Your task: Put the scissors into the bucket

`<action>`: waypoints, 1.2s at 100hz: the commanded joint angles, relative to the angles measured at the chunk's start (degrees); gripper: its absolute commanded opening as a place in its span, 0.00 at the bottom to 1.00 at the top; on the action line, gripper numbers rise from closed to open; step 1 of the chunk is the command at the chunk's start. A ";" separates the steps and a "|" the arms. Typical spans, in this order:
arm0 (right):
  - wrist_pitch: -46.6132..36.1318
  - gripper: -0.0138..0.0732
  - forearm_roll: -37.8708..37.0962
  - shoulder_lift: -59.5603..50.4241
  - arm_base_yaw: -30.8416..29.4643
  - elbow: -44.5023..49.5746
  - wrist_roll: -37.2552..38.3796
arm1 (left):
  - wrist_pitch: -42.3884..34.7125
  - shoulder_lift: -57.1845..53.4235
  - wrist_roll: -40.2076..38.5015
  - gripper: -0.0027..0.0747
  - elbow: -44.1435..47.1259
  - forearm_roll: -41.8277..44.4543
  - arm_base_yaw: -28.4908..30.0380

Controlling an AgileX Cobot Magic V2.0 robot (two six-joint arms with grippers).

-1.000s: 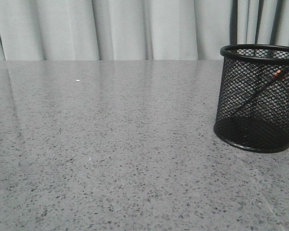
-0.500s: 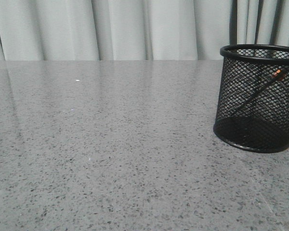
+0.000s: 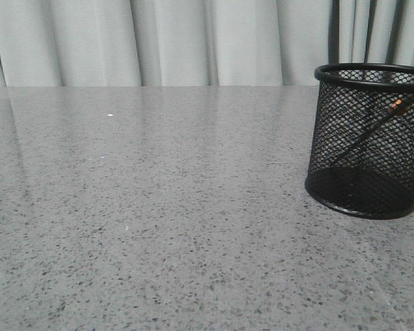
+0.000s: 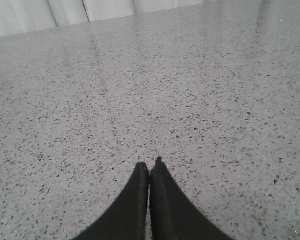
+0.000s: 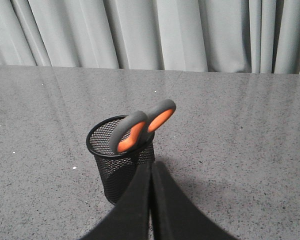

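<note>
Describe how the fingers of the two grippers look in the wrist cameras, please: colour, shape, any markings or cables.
The left gripper and the right gripper look alike: two plain matte black fingers each, broad at the base and tapering with a gentle curve to narrow tips. No markings, labels, cables or pads of another colour are visible. The arms themselves appear in no view.

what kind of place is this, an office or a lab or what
Probably a curtained-off lab or test bench, not a real office. A bare grey speckled table is backed by pale grey curtains, and the only things on it are a black mesh bucket holding scissors.
</note>
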 commanded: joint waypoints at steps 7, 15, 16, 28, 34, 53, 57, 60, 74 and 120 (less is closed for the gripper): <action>-4.16 0.08 -0.16 0.70 -0.34 -1.07 -0.53 | -3.29 -1.41 -0.19 0.01 1.60 -0.55 0.11; -4.16 0.08 -0.05 0.59 -0.34 -0.68 -0.53 | -3.29 -1.41 -0.19 0.01 1.60 -0.55 0.11; -4.16 0.08 -0.05 0.59 -0.34 -0.68 -0.53 | -3.29 -1.41 -0.19 0.01 1.60 -0.55 0.11; -4.14 0.08 -0.05 0.59 -0.34 0.37 -0.53 | -3.29 -1.41 -0.19 0.01 1.60 -0.55 0.11; -4.14 0.08 -0.05 0.59 -0.34 1.09 -0.53 | -3.29 -1.41 -0.19 0.01 1.60 -0.55 0.11; -8.05 0.08 -3.41 0.47 -0.95 6.77 -0.53 | -3.29 -1.41 -0.19 0.01 1.60 -0.55 0.11; -13.50 0.08 -3.67 0.47 -1.70 9.44 -0.53 | -3.29 -1.41 -0.19 0.01 1.60 -0.55 0.11; -18.01 0.08 -3.94 0.47 -2.32 11.54 -0.53 | -3.29 -1.41 -0.19 0.01 1.60 -0.55 0.11; -42.26 0.08 -4.51 0.82 -7.68 24.96 -0.53 | -3.29 -1.41 -0.19 0.01 1.60 -0.55 0.11; -30.11 0.08 -3.00 -0.90 -19.55 36.21 -0.29 | -3.29 -1.41 -0.19 0.01 1.60 -0.55 0.24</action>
